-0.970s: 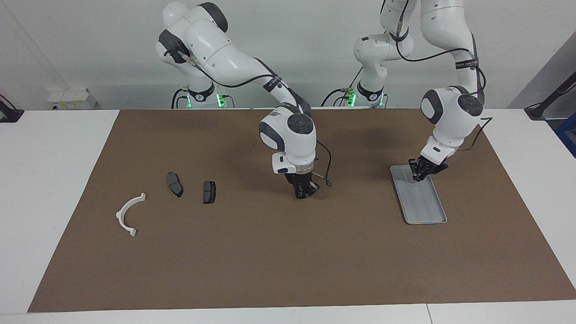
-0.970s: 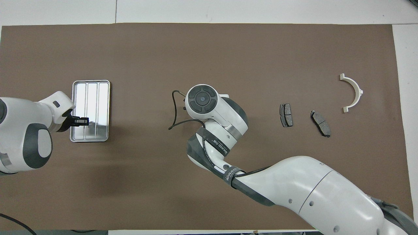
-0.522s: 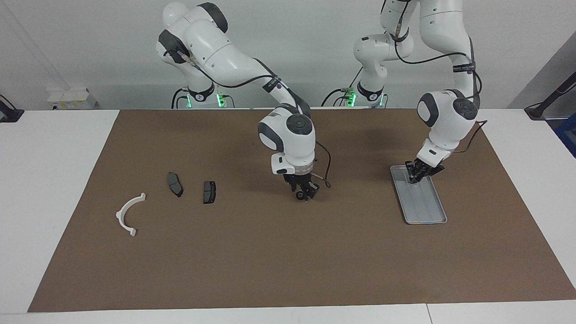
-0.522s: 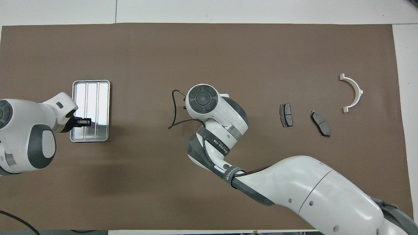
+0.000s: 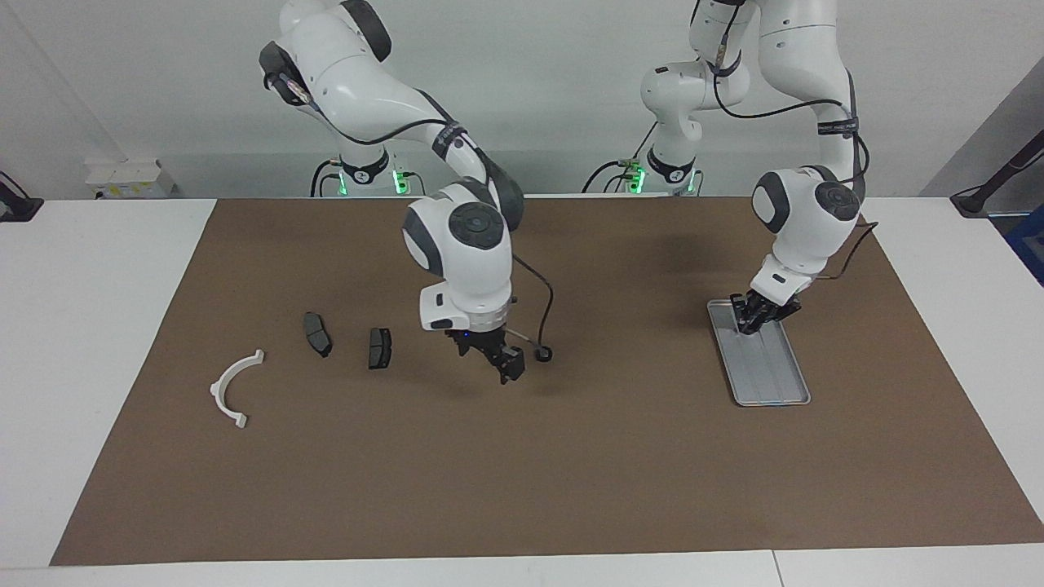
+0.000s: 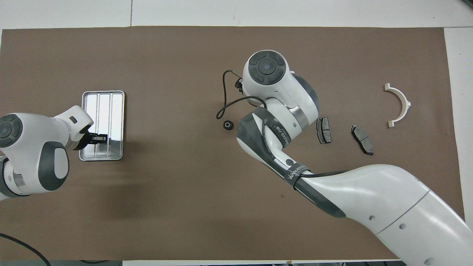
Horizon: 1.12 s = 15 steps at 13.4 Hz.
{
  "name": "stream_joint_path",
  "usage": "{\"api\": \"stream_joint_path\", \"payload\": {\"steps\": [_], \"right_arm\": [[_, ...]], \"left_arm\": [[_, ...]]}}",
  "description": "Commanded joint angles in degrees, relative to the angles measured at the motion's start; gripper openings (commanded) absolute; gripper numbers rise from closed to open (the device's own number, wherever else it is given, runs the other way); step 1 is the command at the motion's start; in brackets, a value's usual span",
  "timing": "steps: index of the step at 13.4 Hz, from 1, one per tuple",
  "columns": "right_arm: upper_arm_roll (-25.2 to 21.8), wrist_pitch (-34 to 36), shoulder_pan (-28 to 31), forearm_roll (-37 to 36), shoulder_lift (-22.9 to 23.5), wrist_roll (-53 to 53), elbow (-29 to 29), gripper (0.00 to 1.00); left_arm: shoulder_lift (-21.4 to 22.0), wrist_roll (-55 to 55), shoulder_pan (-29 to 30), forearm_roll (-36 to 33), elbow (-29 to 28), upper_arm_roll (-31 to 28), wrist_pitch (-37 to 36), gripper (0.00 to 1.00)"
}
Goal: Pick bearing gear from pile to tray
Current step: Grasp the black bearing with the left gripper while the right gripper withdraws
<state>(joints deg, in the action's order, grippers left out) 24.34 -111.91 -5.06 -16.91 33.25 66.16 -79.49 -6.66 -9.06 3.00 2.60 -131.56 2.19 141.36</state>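
Hovering right gripper (image 5: 503,368) low over the brown mat (image 5: 522,489) near the table's middle, gripping nothing visible; not managing to tell how far open. Seeing bearing gear (image 5: 541,353) (image 6: 228,125) lying loose on the mat just beside that gripper, toward the left arm's end, apart from it. Seeing it sitting between the brake pads (image 5: 316,333) (image 6: 323,130) and the tray (image 5: 767,401) (image 6: 103,93), well apart from the tray. Poising left gripper (image 5: 754,316) (image 6: 99,139) over the tray's end nearer the robots, tips down close to the tray floor; not managing to tell how far open or whether anything is in it. Seeing both dark pads lying flat side by side toward the right arm's end. Seeing white arc bracket (image 5: 216,390) (image 6: 406,103) lying further toward that end, a bit farther from the robots than the pads.
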Motion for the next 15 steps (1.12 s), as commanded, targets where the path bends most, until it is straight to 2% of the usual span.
{"api": "stream_joint_path", "payload": {"steps": [1,3,4,6,8,9,12,13,15], "right_arm": [[0.97,5.11,6.79,2.41,-4.68,-18.27,-1.20,1.00],[0.97,6.96,11.72,2.50,-6.09,-31.38,-1.29,1.00],[0.88,7.32,13.65,2.50,-6.44,-36.23,-1.29,1.00],[0.88,8.02,16.91,2.50,-6.97,-43.27,-1.37,1.00],[0.97,8.46,19.37,2.58,-7.41,-47.07,-1.46,1.00],[0.88,8.64,19.99,2.58,-7.59,-47.96,-1.46,1.00],[0.88,8.73,20.35,2.58,-7.68,-48.84,-1.64,1.00],[0.88,8.73,20.35,2.50,-7.76,-48.93,-1.64,1.00],[0.88,8.82,20.26,2.58,-7.94,-48.93,-1.81,1.00]], "left_arm": [[1.55,1.23,-2.55,0.39,4.70,-0.52,-8.07,0.93],[1.56,13.47,-8.07,0.30,13.82,-0.35,-19.24,0.93],[0.78,21.98,-12.80,0.13,17.09,-0.44,-20.94,0.93],[-0.89,39.92,-20.98,-4.68,20.62,-0.26,-19.64,0.93],[-2.30,49.28,-27.58,-5.33,22.65,-0.35,-19.37,0.93],[-3.96,53.67,-30.48,-5.50,24.49,-0.35,-19.28,0.93],[-17.73,64.84,-37.53,-7.43,37.03,-0.61,-19.37,0.93],[-20.04,65.92,-37.89,-7.96,39.08,-0.53,-19.20,0.93],[-20.41,66.19,-38.69,-8.05,38.75,-0.35,-16.75,0.93]]}}
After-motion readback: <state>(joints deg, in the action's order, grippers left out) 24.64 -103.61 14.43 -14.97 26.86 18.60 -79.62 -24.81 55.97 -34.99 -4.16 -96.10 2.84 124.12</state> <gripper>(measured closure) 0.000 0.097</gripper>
